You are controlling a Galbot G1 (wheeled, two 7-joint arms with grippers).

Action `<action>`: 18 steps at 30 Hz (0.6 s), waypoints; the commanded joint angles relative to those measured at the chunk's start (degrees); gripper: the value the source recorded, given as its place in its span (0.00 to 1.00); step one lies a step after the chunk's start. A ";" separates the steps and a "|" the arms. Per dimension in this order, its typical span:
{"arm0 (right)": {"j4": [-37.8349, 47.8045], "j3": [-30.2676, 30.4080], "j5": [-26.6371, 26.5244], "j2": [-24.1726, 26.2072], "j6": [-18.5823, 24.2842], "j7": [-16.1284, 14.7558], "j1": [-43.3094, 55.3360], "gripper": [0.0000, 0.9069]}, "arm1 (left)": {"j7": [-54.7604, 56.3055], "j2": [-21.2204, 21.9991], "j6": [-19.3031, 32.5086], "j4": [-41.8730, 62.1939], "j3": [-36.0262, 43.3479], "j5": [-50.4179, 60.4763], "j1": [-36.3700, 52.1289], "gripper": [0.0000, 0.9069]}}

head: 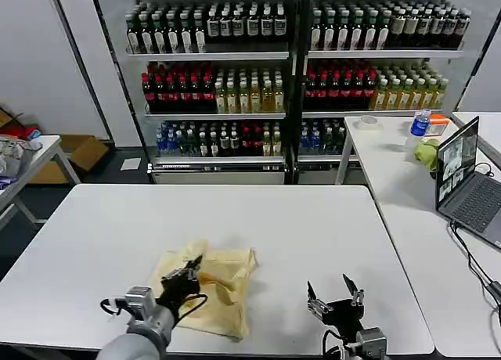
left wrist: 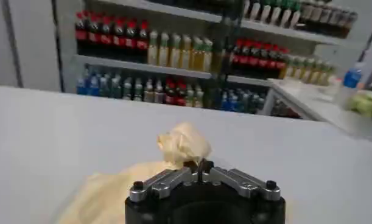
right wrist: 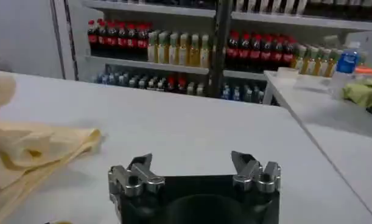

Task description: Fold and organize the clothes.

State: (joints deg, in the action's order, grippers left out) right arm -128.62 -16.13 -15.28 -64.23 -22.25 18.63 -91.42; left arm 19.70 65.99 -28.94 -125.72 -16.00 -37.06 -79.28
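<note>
The clothes are one pale yellow T-shirt (head: 215,286), lying partly folded on the white table (head: 102,227) near its front edge. My left gripper (head: 190,268) is over the shirt's left part, shut on a pinched-up fold of the fabric. In the left wrist view the closed left gripper (left wrist: 198,164) has a bunched tuft of the T-shirt (left wrist: 182,143) rising just beyond its tips. My right gripper (head: 335,291) hovers open above bare table to the right of the shirt. In the right wrist view the right gripper (right wrist: 192,161) is wide open, the T-shirt (right wrist: 33,149) off to one side.
Shelves of bottled drinks (head: 258,70) stand behind the table. A second table on the right carries a laptop (head: 467,184), a green cloth (head: 427,153) and a bottle (head: 420,124). Bare table surface stretches beyond and to the right of the shirt.
</note>
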 commanded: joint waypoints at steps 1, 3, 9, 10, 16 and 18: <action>1.60 0.89 -0.11 -0.90 -0.37 0.10 2.27 1.00 | -0.27 3.17 3.41 2.85 6.06 -3.88 3.55 0.09; 1.79 1.15 -0.09 -1.00 -0.45 0.12 2.59 1.00 | -0.62 3.35 3.67 3.36 6.19 -3.98 4.21 1.00; 2.35 1.65 -0.13 -0.73 -0.62 0.13 3.49 1.00 | -3.04 3.41 4.28 2.30 5.35 -5.64 4.73 1.00; 2.44 1.65 -0.18 -0.63 -0.65 0.13 3.66 1.00 | -3.35 3.19 4.32 1.41 4.96 -6.00 4.45 1.00; 2.53 1.62 -0.66 -0.09 -0.76 0.17 4.31 1.00 | -5.62 0.69 3.90 -2.48 1.15 -8.98 1.25 1.00; 2.62 1.52 -0.78 0.11 -0.71 0.18 4.35 1.00 | -5.83 -0.55 3.35 -4.27 -1.16 -10.76 0.06 1.00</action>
State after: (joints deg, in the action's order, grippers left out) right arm -126.35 -14.74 -15.87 -64.30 -22.96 18.79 -87.88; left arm 16.17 67.88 -25.48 -124.99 -12.74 -42.75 -76.57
